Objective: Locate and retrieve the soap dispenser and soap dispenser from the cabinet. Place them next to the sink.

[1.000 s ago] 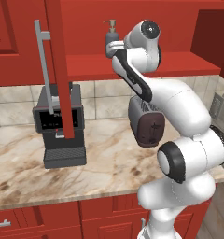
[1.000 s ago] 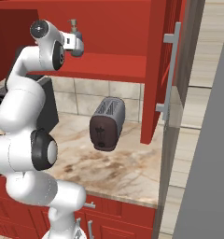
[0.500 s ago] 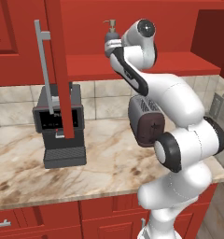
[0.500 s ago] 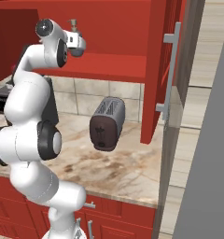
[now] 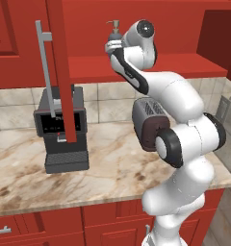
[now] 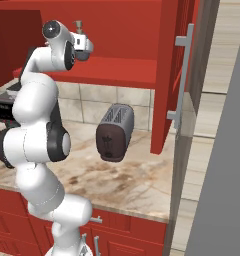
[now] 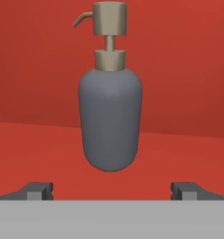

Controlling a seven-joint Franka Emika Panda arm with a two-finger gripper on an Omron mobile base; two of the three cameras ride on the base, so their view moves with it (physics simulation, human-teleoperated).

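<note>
A dark grey soap dispenser with a tan pump stands upright on the red shelf of the open cabinet. My gripper is open, level with the bottle's body and just short of it, with the fingertips spread wider than the bottle and nothing between them. From the left base view the gripper is right in front of the soap dispenser; the right base view has the gripper below the pump. The sink is out of view.
The cabinet's red door with a grey bar handle hangs open on the left; another door stands open to the right. On the marble counter stand a black coffee machine and a dark toaster.
The hand has edged a little closer to the soap dispenser and the elbow has drawn in. The bottle has stayed where it was.
</note>
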